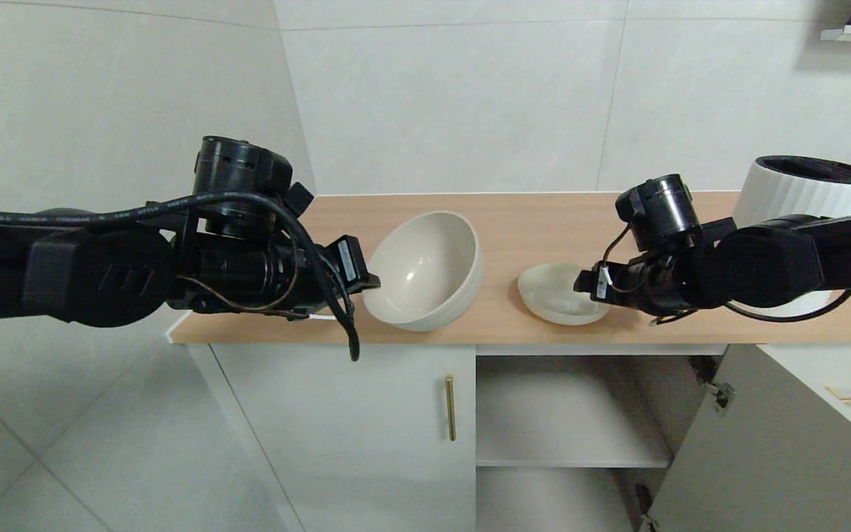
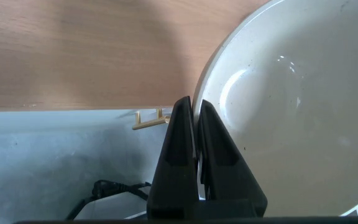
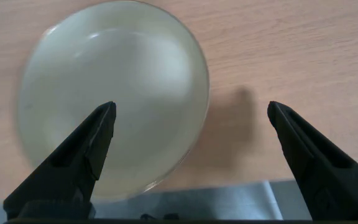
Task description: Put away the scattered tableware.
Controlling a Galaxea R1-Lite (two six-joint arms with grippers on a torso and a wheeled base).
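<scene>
A large cream bowl point(image 1: 429, 270) is tilted on its side above the wooden counter point(image 1: 529, 229), lifted by its rim. My left gripper point(image 1: 368, 284) is shut on that rim; in the left wrist view the two fingers point(image 2: 194, 124) pinch the edge of the large cream bowl point(image 2: 291, 106). A small pale shallow dish point(image 1: 560, 293) rests on the counter near the front edge. My right gripper point(image 1: 584, 284) hovers open at the dish's right side. In the right wrist view the open right gripper point(image 3: 191, 121) has one finger over the dish point(image 3: 110, 93) and the other over bare counter.
A white ribbed cylindrical container point(image 1: 806, 192) stands at the counter's right end behind my right arm. Below the counter, a cabinet stands with its door point(image 1: 758, 443) open, showing shelves point(image 1: 566, 414). A closed door with a gold handle point(image 1: 450, 406) is to its left.
</scene>
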